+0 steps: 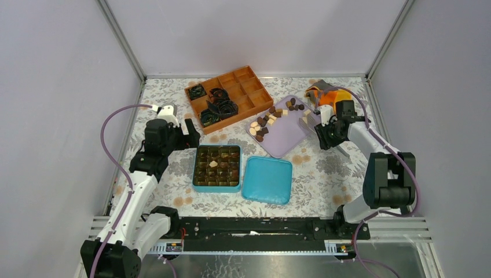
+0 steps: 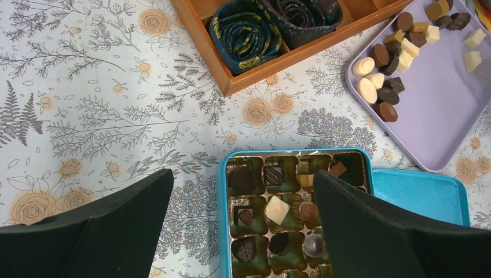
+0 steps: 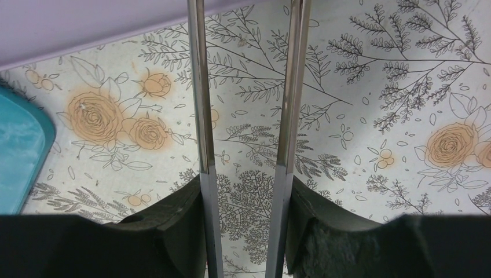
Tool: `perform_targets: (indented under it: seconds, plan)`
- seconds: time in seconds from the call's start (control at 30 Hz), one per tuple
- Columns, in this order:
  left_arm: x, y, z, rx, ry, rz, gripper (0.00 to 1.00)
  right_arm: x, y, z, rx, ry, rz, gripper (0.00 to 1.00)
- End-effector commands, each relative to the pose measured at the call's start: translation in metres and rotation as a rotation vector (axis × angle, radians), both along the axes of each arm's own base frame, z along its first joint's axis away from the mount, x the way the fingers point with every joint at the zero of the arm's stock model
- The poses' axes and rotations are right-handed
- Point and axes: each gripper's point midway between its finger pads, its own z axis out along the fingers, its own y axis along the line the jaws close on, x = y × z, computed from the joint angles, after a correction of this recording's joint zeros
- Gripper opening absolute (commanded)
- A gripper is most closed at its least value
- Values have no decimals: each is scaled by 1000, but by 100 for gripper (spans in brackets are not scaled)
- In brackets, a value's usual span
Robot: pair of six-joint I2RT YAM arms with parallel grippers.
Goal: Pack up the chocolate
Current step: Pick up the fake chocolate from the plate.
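The chocolate (image 2: pixel 383 55) is little bite-size bits, dark brown, mid brown and creamy white, some round and some square. A bunch lies along the back left side of the purple tray (image 1: pixel 286 139); the rest of the tray is bare but for a couple of white bits near its right side. More pieces sit in the pockets of the blue box (image 2: pixel 222 202), one white bit among dark ones.

The blue lid (image 1: pixel 267 179) lies flat just beside the box on its right. Bare flowered surface (image 2: pixel 87 104) spreads left of the box and between it and the wooden box (image 1: pixel 249 87). That box holds dark rolled things (image 2: pixel 246 32).

The left tool (image 2: pixel 243 174) hangs over the blue box's back edge, wide and holding nothing. The right tool (image 3: pixel 244 185), by the tray's right edge, pinches thin metal tongs (image 3: pixel 200 104); their tips run out of the wrist view. An orange thing (image 1: pixel 323 94) sits behind it.
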Motion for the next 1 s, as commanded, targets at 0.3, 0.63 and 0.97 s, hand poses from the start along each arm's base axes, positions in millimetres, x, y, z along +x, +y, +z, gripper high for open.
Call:
perform_targets:
  seconds: [0.3,0.63,0.97]
  plan:
    - [8,-2,10,-21,-55,2,99,35,-4,4,-9,-38,-49,49]
    - [9,-2,10,-22,-54,1,99,35,-5,-5,-17,0,-44,34]
    - [9,-2,9,-22,-52,2,99,25,3,0,13,-5,12,4]
